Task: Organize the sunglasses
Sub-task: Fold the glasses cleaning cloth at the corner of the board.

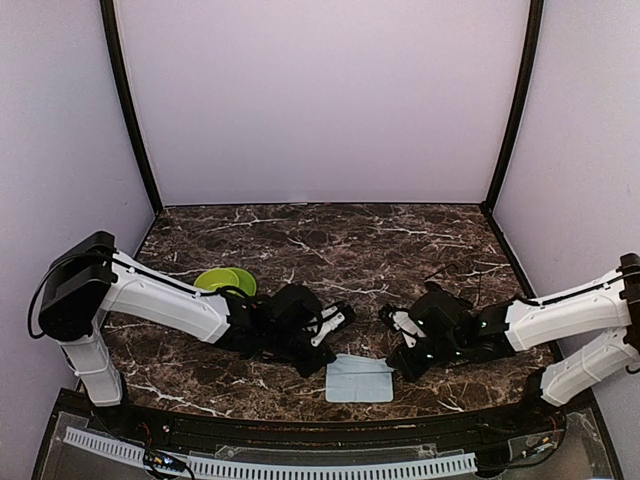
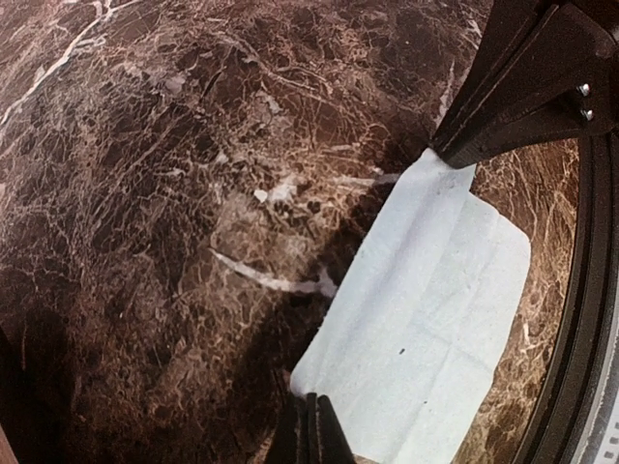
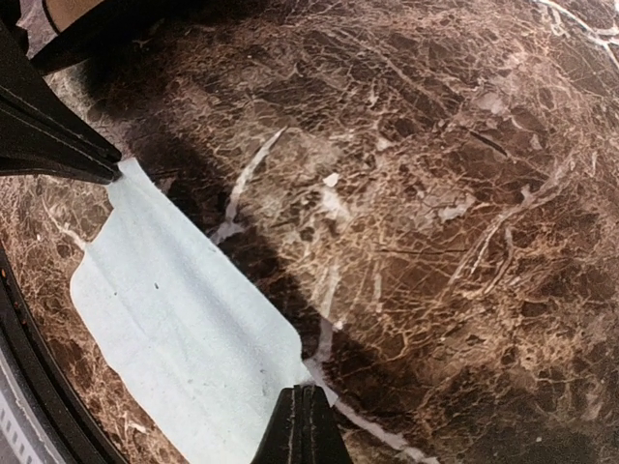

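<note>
No sunglasses show clearly in any view; a few thin dark lines (image 1: 455, 272) on the marble behind the right arm are too faint to identify. A light blue cloth (image 1: 360, 379) lies near the front edge between the arms, its far edge held lifted. My left gripper (image 1: 326, 361) is shut on the cloth's left far corner, and its fingertips (image 2: 311, 414) pinch the cloth (image 2: 426, 309) there. My right gripper (image 1: 394, 364) is shut on the right far corner, its fingertips (image 3: 305, 404) meeting on the cloth (image 3: 184, 338). Each wrist view shows the other gripper's black fingers at the opposite corner.
A lime green dish-like object (image 1: 226, 280) lies behind the left forearm, partly hidden. The dark brown marble tabletop (image 1: 340, 240) is bounded by lilac walls at the back and sides. A black rail (image 1: 300, 430) runs along the front edge just beyond the cloth.
</note>
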Action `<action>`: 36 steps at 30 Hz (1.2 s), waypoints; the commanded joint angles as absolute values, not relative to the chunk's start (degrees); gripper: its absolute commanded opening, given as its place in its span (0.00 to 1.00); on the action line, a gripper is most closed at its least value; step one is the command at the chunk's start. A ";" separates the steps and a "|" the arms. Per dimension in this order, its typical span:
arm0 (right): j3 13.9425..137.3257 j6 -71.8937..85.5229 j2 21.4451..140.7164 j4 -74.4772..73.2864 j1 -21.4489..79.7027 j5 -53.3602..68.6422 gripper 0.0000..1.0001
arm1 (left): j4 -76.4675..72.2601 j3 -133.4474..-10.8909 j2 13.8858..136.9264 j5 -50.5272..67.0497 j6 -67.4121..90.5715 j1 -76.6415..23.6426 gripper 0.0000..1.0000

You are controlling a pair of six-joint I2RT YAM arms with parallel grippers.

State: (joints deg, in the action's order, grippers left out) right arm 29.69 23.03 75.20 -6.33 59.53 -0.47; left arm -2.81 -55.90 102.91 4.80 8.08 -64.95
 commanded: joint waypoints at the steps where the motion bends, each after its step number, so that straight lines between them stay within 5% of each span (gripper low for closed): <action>1: 29.14 26.33 73.36 -6.94 62.16 -2.92 0.00 | -0.22 -55.23 99.43 2.66 9.00 -66.75 0.00; 36: 25.55 32.26 72.69 -5.22 67.48 -2.52 0.03 | 2.99 -54.09 101.17 3.43 11.72 -71.28 0.02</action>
